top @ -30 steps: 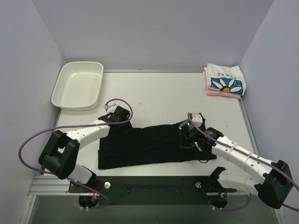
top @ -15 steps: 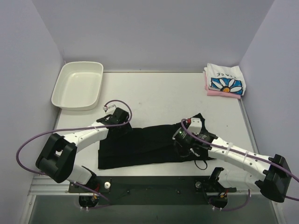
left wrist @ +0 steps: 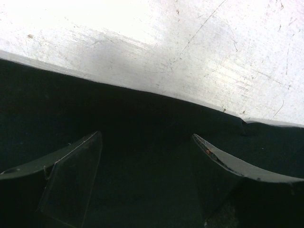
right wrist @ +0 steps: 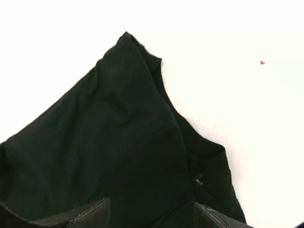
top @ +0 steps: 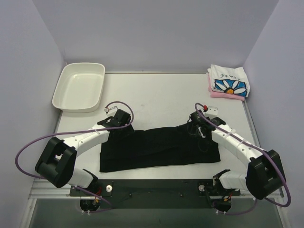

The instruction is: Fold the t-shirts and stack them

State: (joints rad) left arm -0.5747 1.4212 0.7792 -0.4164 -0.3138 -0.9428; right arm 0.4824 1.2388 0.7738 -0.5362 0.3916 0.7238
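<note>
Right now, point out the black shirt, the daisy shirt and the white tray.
black shirt (top: 156, 147), top view, middle of its cloth.
daisy shirt (top: 230, 85), top view, on the flower print.
white tray (top: 78, 88), top view, its bare floor.

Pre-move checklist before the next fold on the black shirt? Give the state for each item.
1. Left jaws open, nothing between them: ok, over the far left edge of the black shirt.
2. Right jaws open, free of cloth: ok.
3. Black shirt lying flat: not ok, its far right corner looks rumpled.
4. Left fingertips touching cloth: cannot tell.
5. Stack ready: ok, daisy shirt folded on pink shirt, far right.
6. White tray apart from the black shirt: ok.
</note>
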